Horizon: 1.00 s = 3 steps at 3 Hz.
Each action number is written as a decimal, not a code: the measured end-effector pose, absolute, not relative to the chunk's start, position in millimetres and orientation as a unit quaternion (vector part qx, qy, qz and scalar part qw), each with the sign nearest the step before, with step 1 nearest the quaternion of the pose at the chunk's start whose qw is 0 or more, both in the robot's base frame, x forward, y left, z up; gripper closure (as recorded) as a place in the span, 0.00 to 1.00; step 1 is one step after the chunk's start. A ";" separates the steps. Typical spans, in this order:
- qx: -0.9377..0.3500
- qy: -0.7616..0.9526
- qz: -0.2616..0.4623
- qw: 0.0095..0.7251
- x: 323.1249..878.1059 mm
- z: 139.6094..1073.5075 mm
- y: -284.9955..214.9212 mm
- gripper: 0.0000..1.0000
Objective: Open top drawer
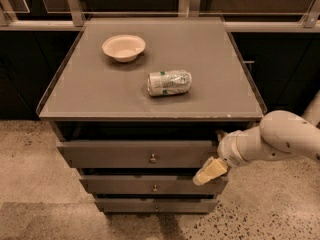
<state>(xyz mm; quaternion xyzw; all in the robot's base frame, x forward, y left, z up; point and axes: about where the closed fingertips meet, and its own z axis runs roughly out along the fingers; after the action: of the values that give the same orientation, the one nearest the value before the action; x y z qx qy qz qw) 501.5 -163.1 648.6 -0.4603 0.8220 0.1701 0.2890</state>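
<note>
The top drawer (115, 154) is the widest of three grey-brown drawers under the cabinet top, with a small round metal knob (153, 158) at its centre. Its front stands a little out from the cabinet, with a dark gap above it. My gripper (215, 153) is at the right end of this drawer front, well right of the knob. One cream fingertip (210, 171) hangs below the front's lower right corner and the other (220, 133) shows at its upper right corner. The fingers are spread apart and hold nothing.
A cream bowl (124, 47) and a crushed can (169, 82) lie on the cabinet top (215, 59). Two narrower drawers (155, 186) sit below the top one. Dark cabinets and a rail run behind. Speckled floor (270, 209) lies around the cabinet.
</note>
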 end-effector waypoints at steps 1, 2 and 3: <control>-0.464 0.827 0.173 0.266 499.4 646.1 -163.7 0.00; -0.464 0.830 0.181 0.251 493.5 645.1 -165.1 0.00; -0.464 0.830 0.181 0.251 493.5 648.3 -165.1 0.00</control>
<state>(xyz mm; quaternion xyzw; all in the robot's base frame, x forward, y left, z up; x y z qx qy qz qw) 493.5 -165.1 648.3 -0.4644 0.8299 0.1809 0.2507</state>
